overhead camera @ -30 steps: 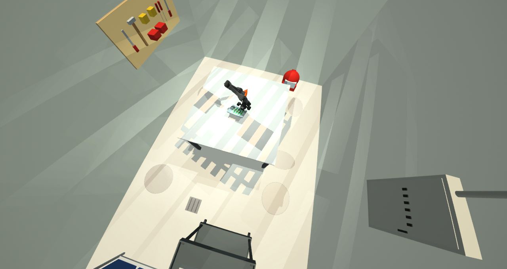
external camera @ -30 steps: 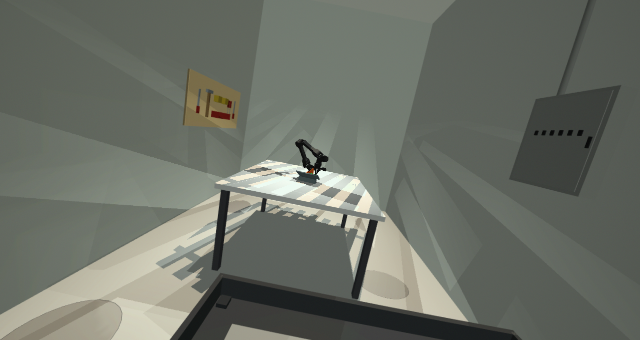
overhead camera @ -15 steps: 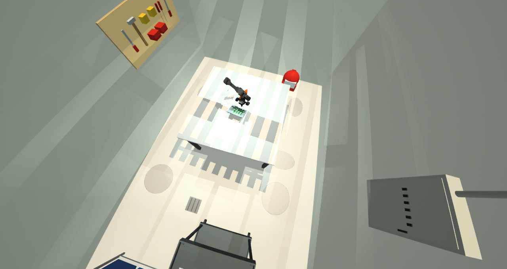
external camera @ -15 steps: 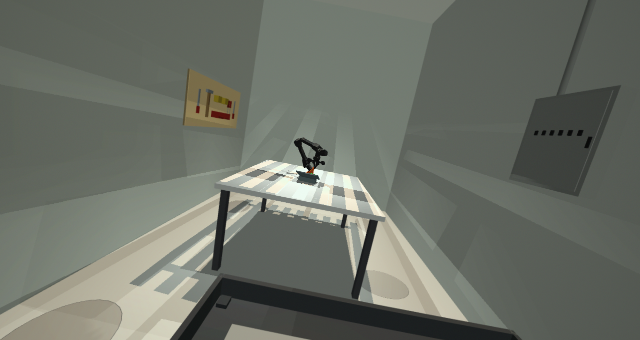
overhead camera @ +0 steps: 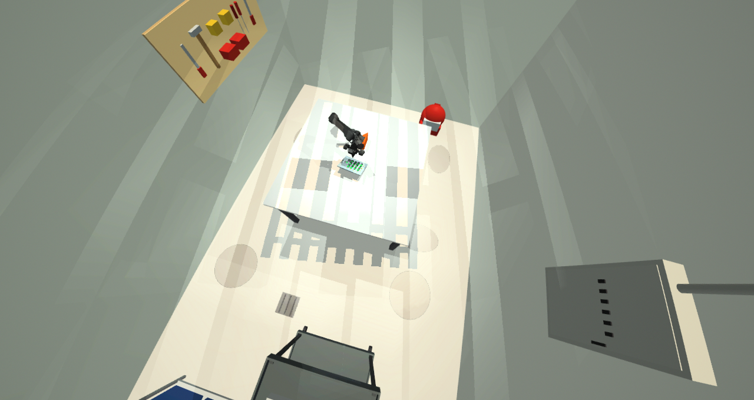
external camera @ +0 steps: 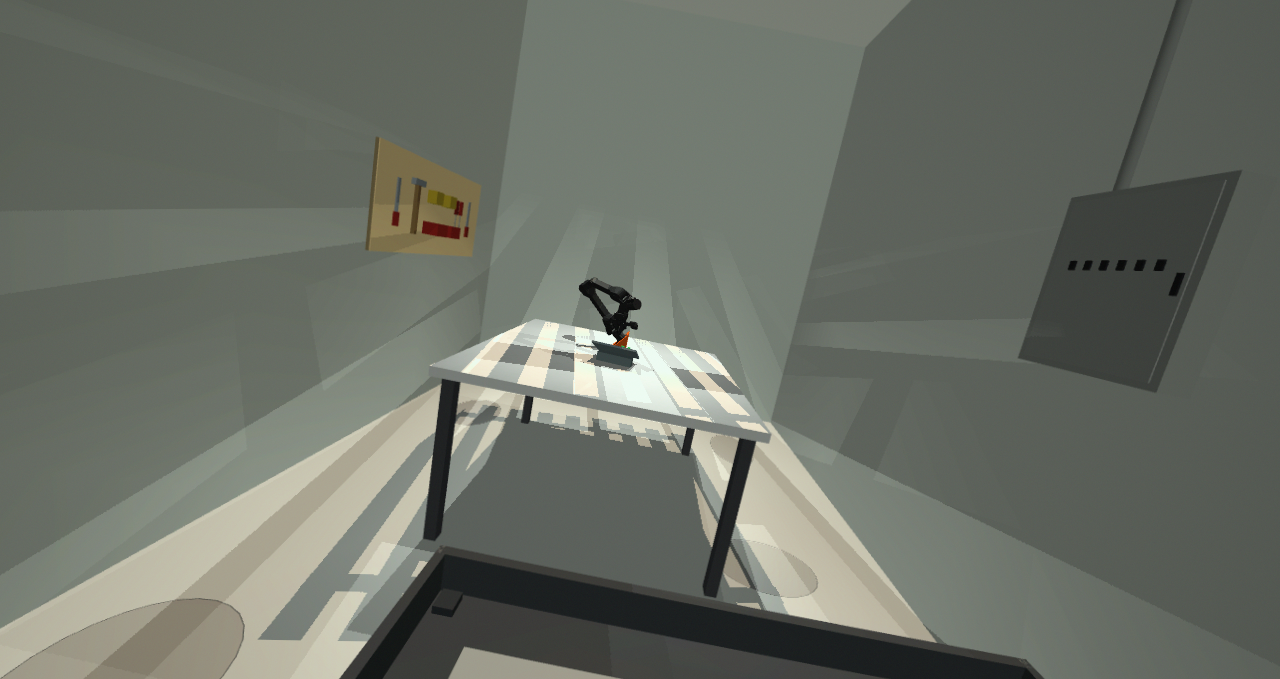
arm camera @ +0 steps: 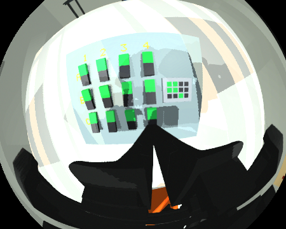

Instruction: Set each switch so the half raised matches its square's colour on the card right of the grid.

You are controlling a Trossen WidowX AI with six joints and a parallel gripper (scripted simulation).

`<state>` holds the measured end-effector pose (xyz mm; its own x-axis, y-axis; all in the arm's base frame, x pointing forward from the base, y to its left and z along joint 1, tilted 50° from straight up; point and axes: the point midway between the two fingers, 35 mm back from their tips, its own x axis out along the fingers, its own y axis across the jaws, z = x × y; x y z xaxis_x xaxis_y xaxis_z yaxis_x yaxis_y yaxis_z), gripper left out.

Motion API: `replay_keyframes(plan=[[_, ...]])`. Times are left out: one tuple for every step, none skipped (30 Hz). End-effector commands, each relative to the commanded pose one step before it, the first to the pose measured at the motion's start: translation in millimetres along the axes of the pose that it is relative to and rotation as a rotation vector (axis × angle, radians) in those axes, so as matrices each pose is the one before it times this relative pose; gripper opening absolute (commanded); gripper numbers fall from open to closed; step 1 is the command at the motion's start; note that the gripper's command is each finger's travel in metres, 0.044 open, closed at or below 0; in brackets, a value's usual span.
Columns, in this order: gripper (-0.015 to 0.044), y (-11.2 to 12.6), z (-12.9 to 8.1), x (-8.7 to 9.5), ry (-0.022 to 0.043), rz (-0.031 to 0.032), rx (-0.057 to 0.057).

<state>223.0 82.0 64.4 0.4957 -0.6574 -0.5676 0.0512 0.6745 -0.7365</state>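
Note:
The pale switch panel (arm camera: 74,89) (overhead camera: 344,168) (external camera: 615,359) lies on the table and holds three rows of four green-and-grey rocker switches. The small card (arm camera: 177,90) sits to the right of the grid, with green and dark grey squares. My gripper (arm camera: 152,128) (overhead camera: 354,154) (external camera: 619,340) is shut and empty. Its tips point down at the near end of the near-row, column 4 switch (arm camera: 152,113) and hide that switch's grey half. I cannot tell whether the tips touch it. The near-row, column 3 switch (arm camera: 130,118) stands just to the left of the tips.
The arm's orange base (overhead camera: 364,136) stands on the striped table (overhead camera: 400,208) (external camera: 554,379). A red object (overhead camera: 432,115) sits at the table's far corner. A dark cart (overhead camera: 321,369) stands on the floor in front of the table.

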Motion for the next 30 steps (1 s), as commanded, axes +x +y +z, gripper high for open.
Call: replay_keyframes(plan=[[0.0,-4.96,-3.96,22.26,0.02226,-0.01474,-0.008],[0.0,0.0,0.0,0.0,0.0,0.0,0.0],[0.0,0.0,0.0,0.0,0.0,0.0,0.0],[0.0,0.0,0.0,0.0,0.0,0.0,0.0],[0.0,0.0,0.0,0.0,0.0,0.0,0.0],[0.0,0.0,0.0,0.0,0.0,0.0,0.0],[0.0,0.0,0.0,0.0,0.0,0.0,0.0],[0.0,0.0,0.0,0.0,0.0,0.0,0.0],[0.0,0.0,0.0,0.0,0.0,0.0,0.0],[0.0,-0.01,0.02,0.79,-0.00002,-0.00004,0.0],[0.0,-0.05,0.06,2.38,-0.00007,-0.00018,0.0001],[0.0,-0.14,0.07,3.55,-0.00014,-0.00047,0.0001],[0.0,-0.14,0.03,2.35,-0.00012,-0.00045,0.0001],[0.0,-0.05,0.01,0.78,-0.00004,-0.00017,0.0],[0.0,0.0,0.0,0.0,0.0,0.0,0.0],[0.0,0.01,0.01,0.26,0.00001,0.00004,0.0],[0.0,0.03,0.03,0.54,0.00001,0.00008,0.0],[0.0,0.04,0.04,0.75,0.00001,0.00011,0.0],[0.0,0.04,0.05,0.97,0.00001,0.00012,0.0],[0.0,0.04,0.05,1.21,0.00001,0.00013,0.0],[0.0,0.04,0.06,1.46,0.0,0.00012,0.0],[0.0,0.02,0.07,1.62,-0.00002,0.00008,0.0],[0.0,0.01,0.06,1.66,-0.00004,0.00003,0.0],[0.0,-0.01,0.06,1.66,-0.00005,-0.00002,0.0],[0.0,-0.03,0.05,1.66,-0.00007,-0.00008,0.0],[0.0,-0.04,0.04,1.35,-0.00007,-0.0001,0.0],[0.0,-0.03,0.02,0.82,-0.00004,-0.00008,0.0],[0.0,-0.01,0.01,0.27,-0.00002,-0.00003,0.0],[0.0,0.0,0.0,0.0,0.0,0.0,0.0],[0.0,0.0,0.0,0.0,0.0,0.0,0.0]])
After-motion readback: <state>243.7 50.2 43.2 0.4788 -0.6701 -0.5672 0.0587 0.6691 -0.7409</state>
